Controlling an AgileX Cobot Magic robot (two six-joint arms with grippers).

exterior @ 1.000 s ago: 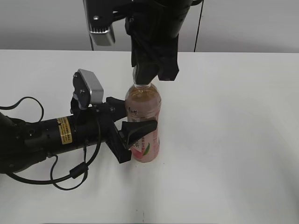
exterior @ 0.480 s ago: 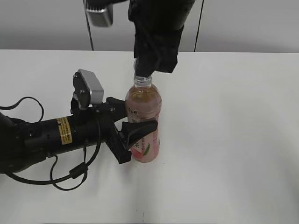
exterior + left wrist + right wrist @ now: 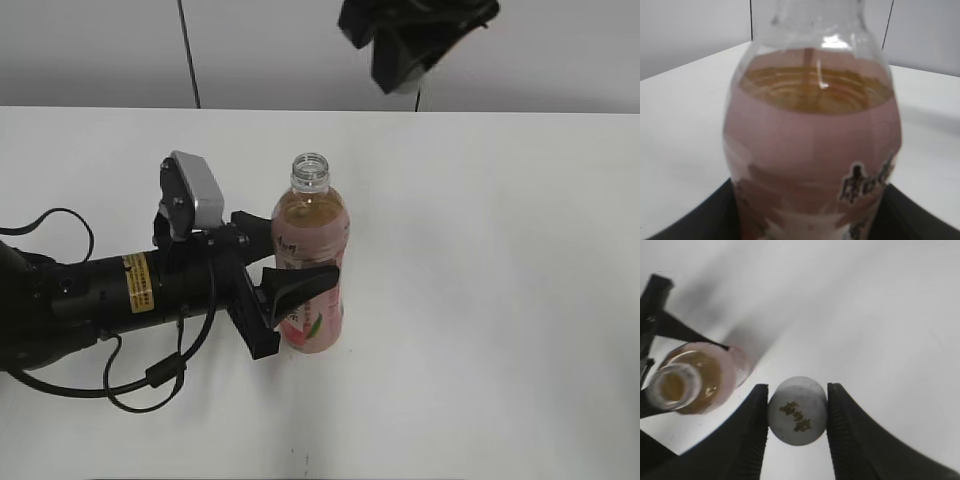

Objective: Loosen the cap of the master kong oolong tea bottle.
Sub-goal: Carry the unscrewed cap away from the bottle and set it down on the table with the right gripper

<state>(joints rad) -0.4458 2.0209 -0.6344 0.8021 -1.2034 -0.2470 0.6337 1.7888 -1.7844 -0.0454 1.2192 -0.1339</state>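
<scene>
The master kong oolong tea bottle (image 3: pixel 310 270) stands upright on the white table, its neck open with no cap on it. My left gripper (image 3: pixel 290 295) is shut on the bottle's lower body from the left; in the left wrist view the bottle (image 3: pixel 812 145) fills the frame between the dark jaws. My right gripper (image 3: pixel 797 412) is shut on the white cap (image 3: pixel 797 411), which has a dark mark on top, and holds it high above the table to the right of the bottle (image 3: pixel 695 377). In the exterior view the right gripper (image 3: pixel 410 45) is at the top edge; the cap is hidden there.
The left arm's black body (image 3: pixel 100 295) and its cable (image 3: pixel 150 380) lie across the table's left side. A grey wall (image 3: pixel 560 50) stands behind the table's far edge.
My right gripper has lifted off the bottle's neck with the cap in it, rising and moving right. The bottle's mouth now stands open. The left gripper has kept its hold.
</scene>
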